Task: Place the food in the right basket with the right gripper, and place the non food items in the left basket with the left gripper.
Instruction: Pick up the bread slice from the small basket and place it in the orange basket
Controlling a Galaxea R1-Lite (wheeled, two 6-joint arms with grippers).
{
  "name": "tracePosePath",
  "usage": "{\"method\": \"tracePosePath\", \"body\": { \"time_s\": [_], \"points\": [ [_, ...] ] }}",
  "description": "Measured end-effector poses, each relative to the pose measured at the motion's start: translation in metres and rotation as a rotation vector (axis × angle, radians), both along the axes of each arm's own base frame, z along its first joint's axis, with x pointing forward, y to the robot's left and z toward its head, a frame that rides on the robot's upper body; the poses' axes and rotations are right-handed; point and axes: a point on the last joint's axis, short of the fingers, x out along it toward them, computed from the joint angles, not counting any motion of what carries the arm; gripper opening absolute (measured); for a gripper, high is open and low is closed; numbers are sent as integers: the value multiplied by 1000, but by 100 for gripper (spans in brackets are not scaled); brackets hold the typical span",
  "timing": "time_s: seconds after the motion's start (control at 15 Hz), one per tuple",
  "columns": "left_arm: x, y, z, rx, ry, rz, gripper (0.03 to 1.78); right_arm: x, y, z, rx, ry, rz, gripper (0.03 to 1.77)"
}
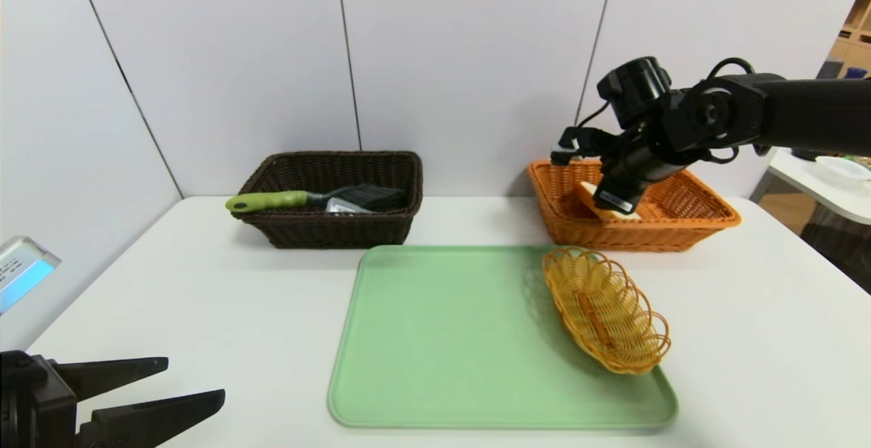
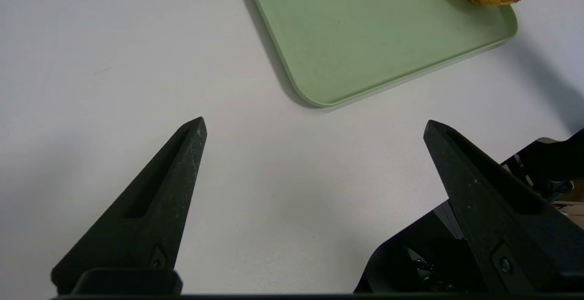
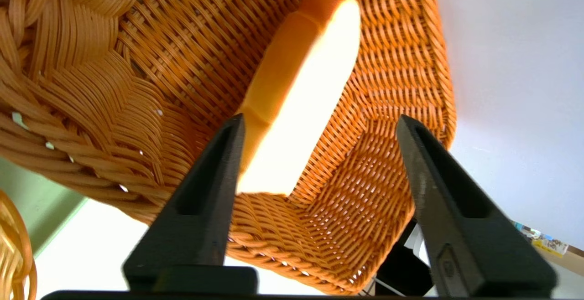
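1. Bread slice (image 3: pixel 296 95): pale face, orange crust, lying inside the orange right basket (image 1: pixel 701 220) and leaning against its woven wall. In the wrist view it sits between the fingers, beside one of them; contact cannot be confirmed.
2. Right gripper (image 1: pixel 616 196): over the right basket, pointing down into it, fingers (image 3: pixel 200 218) spread wide with a clear gap on one side of the slice. Judged step: release of a food item. To finish it well, keep the fingers apart and lift straight up so neither tip drags the slice or catches the wicker rim.
3. Dark left basket (image 1: pixel 381 230): holds a brush with a green handle (image 1: pixel 267 201) that overhangs the rim, plus a grey item beneath it.
4. Small yellow wire basket (image 1: pixel 604 308): lies on the green tray (image 1: pixel 435 339), near its right edge, just in front of the right basket. Judged non-food, so likely left-gripper work.
5. Left gripper (image 2: pixel 315 129): parked low over the white table (image 1: pixel 204 284), near the tray's front-left corner, fingers spread, holding nothing.
6. Obscured: the head view hides most of the slice behind the right wrist; the grey item under the brush cannot be identified; the left basket's floor is not visible.
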Motion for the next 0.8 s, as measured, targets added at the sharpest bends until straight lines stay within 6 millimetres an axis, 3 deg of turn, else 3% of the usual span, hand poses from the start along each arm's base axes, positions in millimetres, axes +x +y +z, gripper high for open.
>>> {"method": "tracePosePath", "body": {
  "time_s": [0.33, 0.6, 0.8],
  "points": [
    [-2, 0, 4, -5, -23, -3, 169, -23, -6, 39, 37, -90, -3, 144],
    [0, 0, 14, -12, -54, -8, 169, -63, -20, 73, 178, -109, -111, 155],
    [6, -2, 27, -17, -83, -6, 169, -95, -24, 87, 341, -102, -247, 160]
  ]
}}
